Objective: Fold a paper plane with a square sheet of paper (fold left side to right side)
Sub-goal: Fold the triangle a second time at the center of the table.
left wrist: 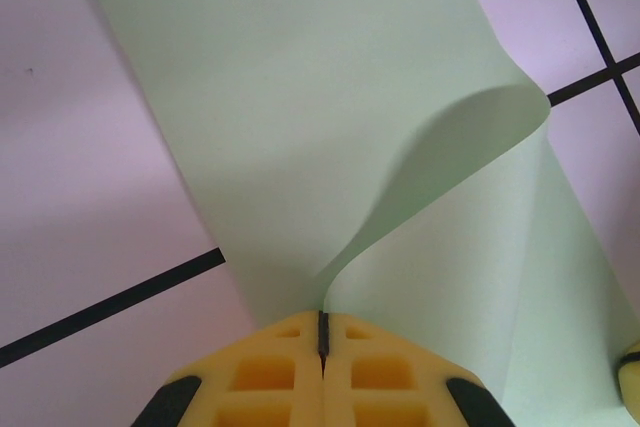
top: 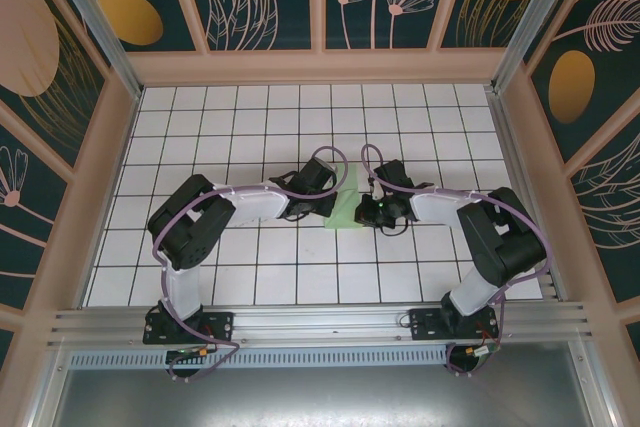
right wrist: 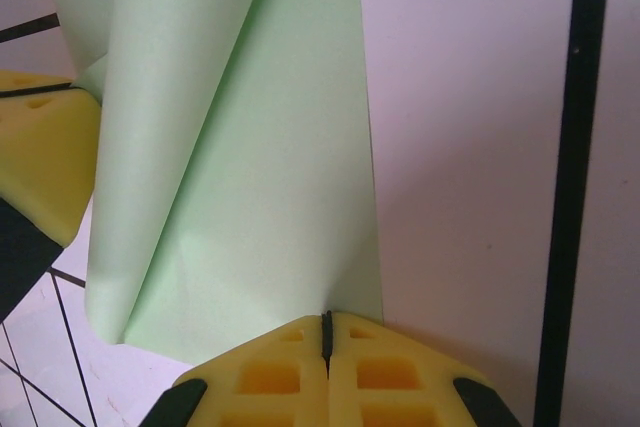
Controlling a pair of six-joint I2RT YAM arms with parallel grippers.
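Item: square sheet of paper (top: pixel 352 209), mid-fold, centre of tiled table (top: pixel 250 117), between both grippers.
Left gripper (left wrist: pixel 322 332): jaws pressed together, pinching the curled-over flap's edge. Right gripper (right wrist: pixel 326 332): jaws pressed together, tips at the flat layer's near edge; pinching or merely pinning, cannot tell. Carry flap rightward low, match edges exactly, hold lower layer pinned, then crease.

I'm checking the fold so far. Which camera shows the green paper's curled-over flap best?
Left wrist view: the paper is close up, its flap arching over plainly. The right wrist view shows it rolled along one side; the top view, a small patch between the arms.
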